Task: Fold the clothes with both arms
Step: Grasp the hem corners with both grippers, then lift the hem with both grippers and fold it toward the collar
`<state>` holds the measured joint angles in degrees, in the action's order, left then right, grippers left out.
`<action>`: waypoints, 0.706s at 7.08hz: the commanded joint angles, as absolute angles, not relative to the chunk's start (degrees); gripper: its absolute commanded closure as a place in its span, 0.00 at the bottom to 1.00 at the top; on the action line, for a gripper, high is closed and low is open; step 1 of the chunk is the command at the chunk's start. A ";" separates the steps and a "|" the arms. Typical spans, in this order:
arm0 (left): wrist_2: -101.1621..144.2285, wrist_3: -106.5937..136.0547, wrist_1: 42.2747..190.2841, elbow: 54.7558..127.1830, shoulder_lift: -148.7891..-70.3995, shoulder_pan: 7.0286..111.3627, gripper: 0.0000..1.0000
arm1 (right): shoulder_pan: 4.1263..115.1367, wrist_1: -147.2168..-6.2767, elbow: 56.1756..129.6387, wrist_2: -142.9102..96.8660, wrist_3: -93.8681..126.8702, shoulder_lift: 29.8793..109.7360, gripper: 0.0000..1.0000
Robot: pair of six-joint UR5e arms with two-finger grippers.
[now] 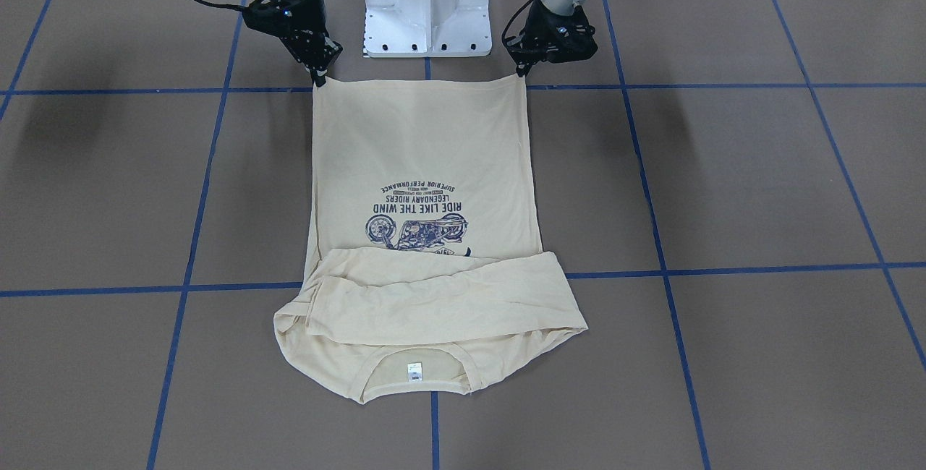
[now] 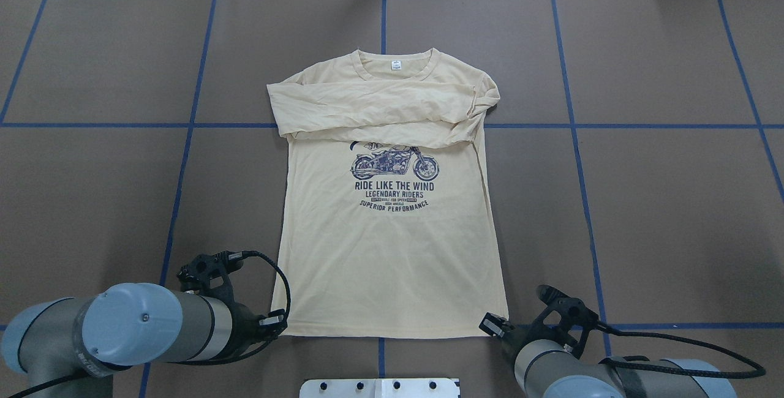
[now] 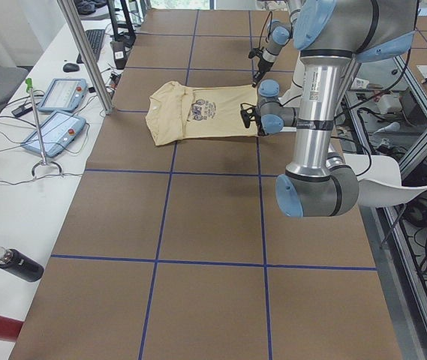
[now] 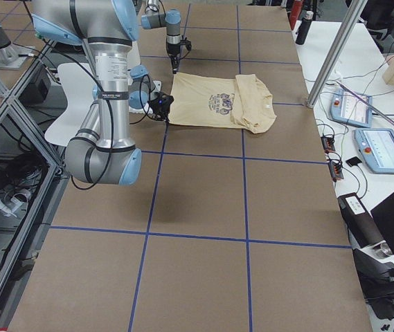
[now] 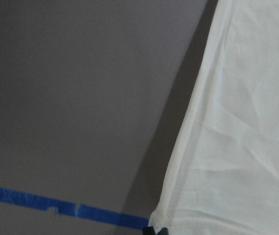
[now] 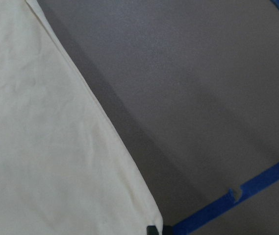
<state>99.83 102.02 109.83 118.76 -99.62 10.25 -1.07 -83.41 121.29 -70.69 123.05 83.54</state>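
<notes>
**Cream shirt (image 2: 392, 251) lies flat mid-table, held at both hem corners**

The white pedestal base (image 1: 427, 14) stands just behind the hem, on the matte brown table (image 2: 643, 202) with its blue tape lines (image 2: 184, 159). The left gripper (image 2: 278, 322) and right gripper (image 2: 492, 324) each pinch a hem corner. The fabric is thin and lightly creased, the sleeves (image 2: 367, 113) folded across the chest.
</notes>
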 commanded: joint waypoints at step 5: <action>102.39 113.34 105.03 132.96 -98.44 7.65 1.00 | -3.16 -84.45 136.57 -76.37 125.24 90.69 1.00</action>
<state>101.79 110.00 105.95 130.31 -98.53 7.61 -2.54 -83.74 133.90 -75.18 124.33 89.57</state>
